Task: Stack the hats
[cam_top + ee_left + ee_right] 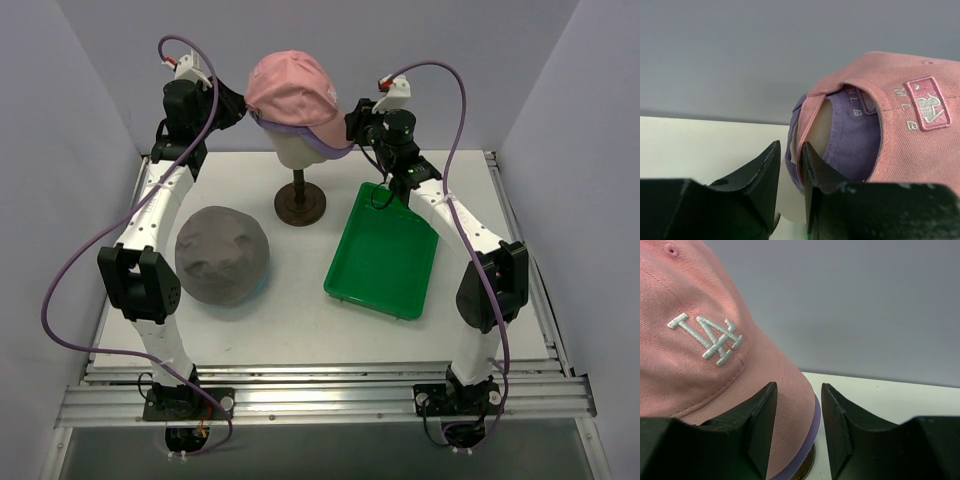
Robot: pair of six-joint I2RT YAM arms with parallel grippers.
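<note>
Where walls (60,120) enclose, white table (300,320) (grey hat (222,255) resting)

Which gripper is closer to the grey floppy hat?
Left. The left gripper is at the back of the pink cap, beyond the grey hat; the right gripper is at the cap's brim, toward the green tray.

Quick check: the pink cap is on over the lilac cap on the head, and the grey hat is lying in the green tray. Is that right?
Not quite. The pink cap does sit over the lilac cap on the head, but the grey hat lies on the table, apart from the green tray, not in it. The top view shows this.
</note>
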